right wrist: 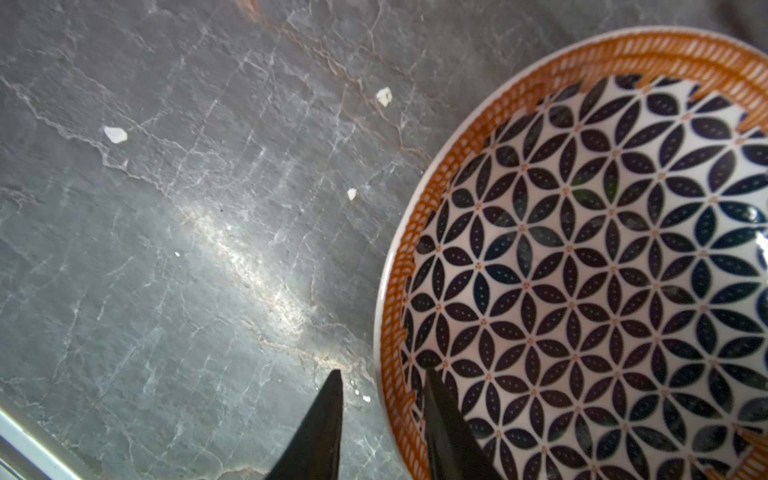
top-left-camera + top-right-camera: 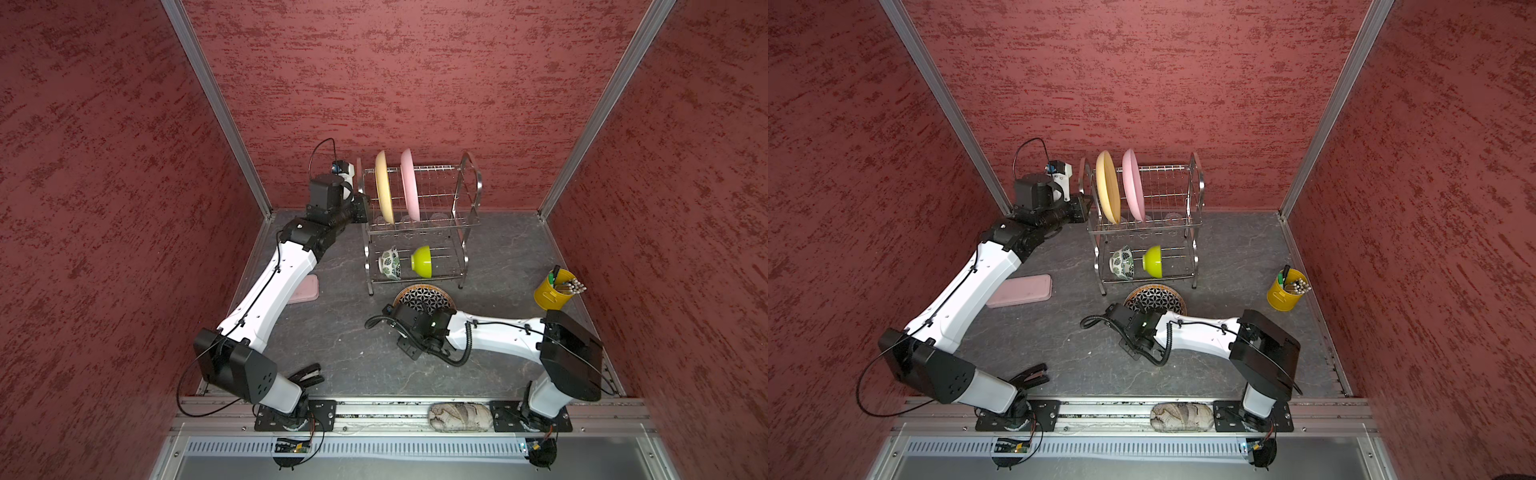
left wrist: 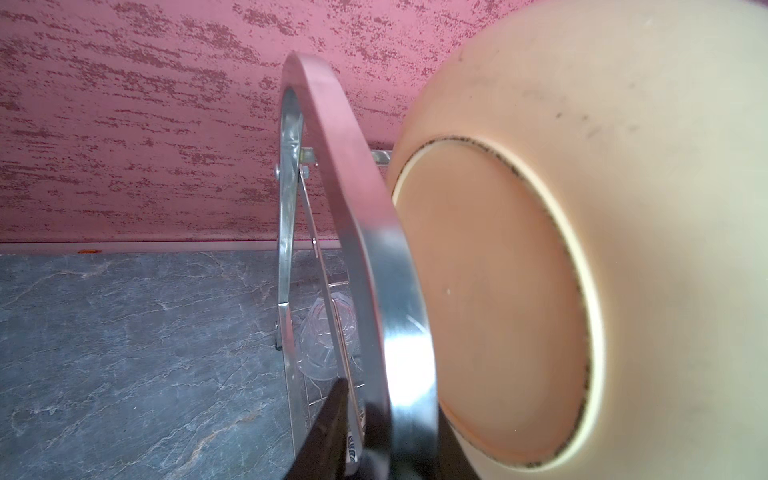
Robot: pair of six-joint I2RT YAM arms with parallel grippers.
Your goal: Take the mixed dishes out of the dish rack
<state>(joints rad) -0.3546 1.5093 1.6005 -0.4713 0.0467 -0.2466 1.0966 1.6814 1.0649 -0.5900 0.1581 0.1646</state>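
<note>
White black-patterned plate with an orange rim (image 1: 582, 270) lies flat, face up, on the grey stone-look table (image 1: 166, 249). It's just in front of the two-tier steel wire dish rack (image 2: 473, 185), so already unloaded. Right gripper (image 1: 383, 374) is right at its edge, with the rim running between the two fingers. One finger is over bare table and the other over the patterned face, so the plate body lies off to the inner finger's side. Jaws stand partly apart and we see table between the outer finger and the rim, so no pinch. Right arm is clearly the nearer one. We reckon the next move hinges on that rim in the gap. Tan-yellow plate (image 2: 384, 187) and pink plate (image 2: 409, 185) stand on edge in the top tier. Green-leaf bowl (image 2: 390, 262) and lime-green bowl (image 2: 422, 261) are on the lower tier. Left gripper (image 2: 361, 208) sits astride the rack's arched steel handle (image 3: 353, 208), and it's not clamped yet.
</note>
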